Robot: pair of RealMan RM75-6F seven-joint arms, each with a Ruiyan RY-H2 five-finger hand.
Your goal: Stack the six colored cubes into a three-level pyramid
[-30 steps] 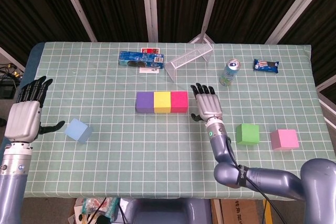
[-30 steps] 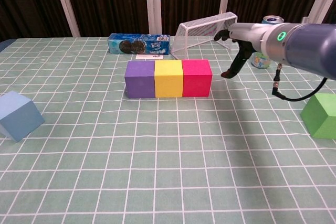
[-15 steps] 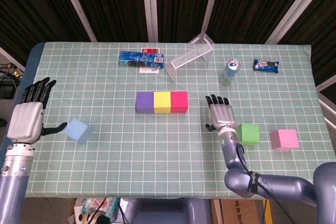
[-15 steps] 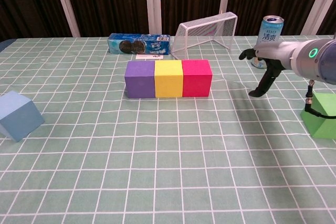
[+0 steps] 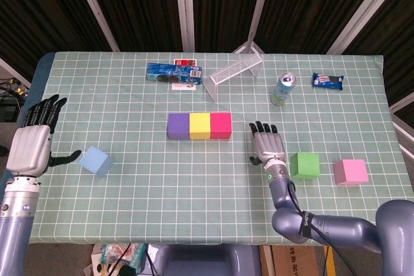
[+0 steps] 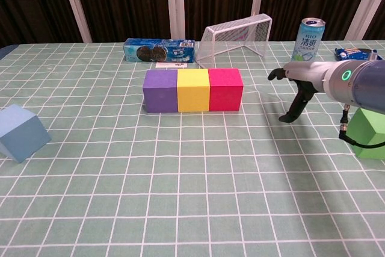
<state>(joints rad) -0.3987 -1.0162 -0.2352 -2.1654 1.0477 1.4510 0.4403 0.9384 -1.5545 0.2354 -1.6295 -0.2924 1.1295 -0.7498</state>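
Note:
A purple cube (image 5: 178, 127), a yellow cube (image 5: 199, 126) and a red cube (image 5: 221, 125) stand touching in a row mid-table; the chest view shows the same purple (image 6: 160, 90), yellow (image 6: 192, 90) and red (image 6: 225, 89) row. My right hand (image 5: 268, 143) (image 6: 299, 85) hovers open between the red cube and the green cube (image 5: 305, 165) (image 6: 370, 133), holding nothing. A pink cube (image 5: 350, 171) lies right of the green one. My left hand (image 5: 33, 141) is open at the table's left edge, beside the light blue cube (image 5: 96, 160) (image 6: 21, 132).
Along the far side lie a blue cookie packet (image 5: 173, 74) (image 6: 159, 50), a small wire goal (image 5: 234, 70) (image 6: 235, 35), a drink can (image 5: 283, 89) (image 6: 308, 38) and a snack bar (image 5: 328, 81).
My right hand left the red cube's right side and swung right and nearer toward the green cube, then eased back slightly left. The left hand barely shifted. No cube moved.

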